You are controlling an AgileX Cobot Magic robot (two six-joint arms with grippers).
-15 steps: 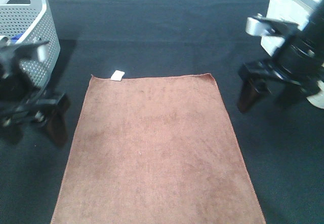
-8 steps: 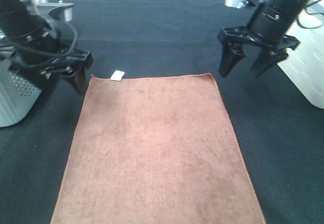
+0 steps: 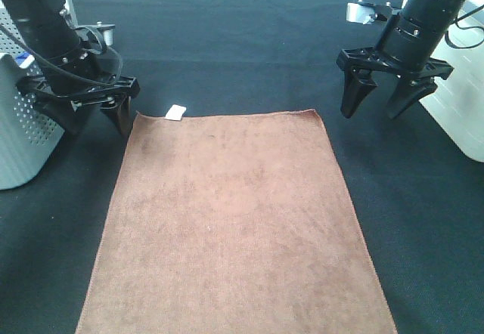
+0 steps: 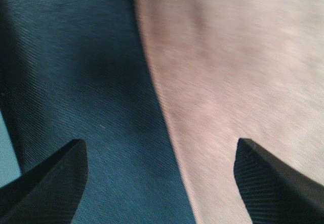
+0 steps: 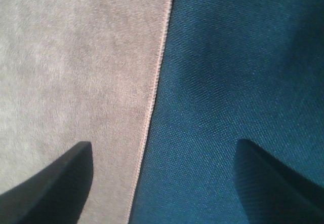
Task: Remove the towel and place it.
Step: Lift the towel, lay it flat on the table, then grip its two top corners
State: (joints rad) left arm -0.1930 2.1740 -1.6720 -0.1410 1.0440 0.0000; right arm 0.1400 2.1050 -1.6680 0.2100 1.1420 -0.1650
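Fabric [image 3: 242, 39], dark and woven, covers the surface under the rectangular brown terry towel [image 3: 234, 221]. Left gripper [image 3: 94, 126] and right gripper [image 3: 372, 111] hang by its far corners, jaws wide, empty.

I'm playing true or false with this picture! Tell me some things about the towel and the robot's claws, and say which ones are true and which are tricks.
1. The brown towel lies flat and spread out on the dark table. True.
2. The right gripper is pinching the towel. False: its jaws are open and it holds nothing, near the towel's far right corner.
3. The small white tag sits on the towel's far edge, close to the left gripper. True.
4. The towel is stuffed inside the grey basket. False: the towel is on the table, and the basket stands off to its left.
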